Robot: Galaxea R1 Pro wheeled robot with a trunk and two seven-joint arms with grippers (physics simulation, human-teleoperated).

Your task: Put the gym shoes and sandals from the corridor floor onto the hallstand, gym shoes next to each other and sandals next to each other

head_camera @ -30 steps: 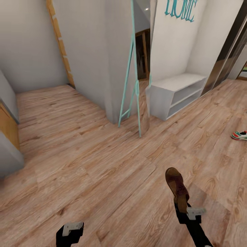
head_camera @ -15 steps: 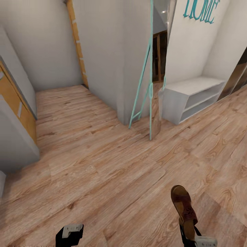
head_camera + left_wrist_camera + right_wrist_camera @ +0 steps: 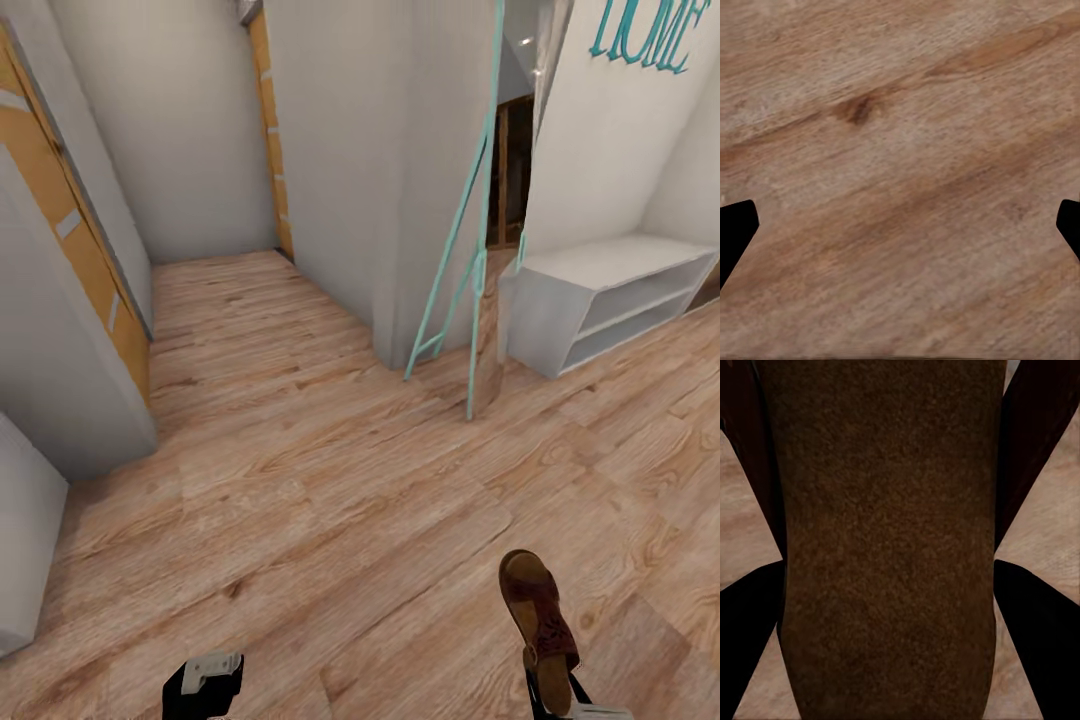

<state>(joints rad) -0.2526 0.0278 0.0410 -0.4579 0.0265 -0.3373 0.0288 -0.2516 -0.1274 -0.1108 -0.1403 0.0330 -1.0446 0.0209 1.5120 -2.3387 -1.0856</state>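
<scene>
Head view: sandal (image 3: 536, 615) carried above the corridor floor (image 3: 300, 480).
Right gripper (image 3: 889, 585) fingers clamp the sandal; left gripper (image 3: 900, 225) fingers spread apart; hallstand (image 3: 610, 300) ahead-right.

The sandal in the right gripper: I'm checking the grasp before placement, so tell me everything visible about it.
The sandal is dark brown with a matte, leather-like look, flat and slim, with a strap across its middle. It is off the floor, its rounded end pointing away from the robot. In the right wrist view its sole sits between the right gripper's dark fingers, which close on its edges.
</scene>
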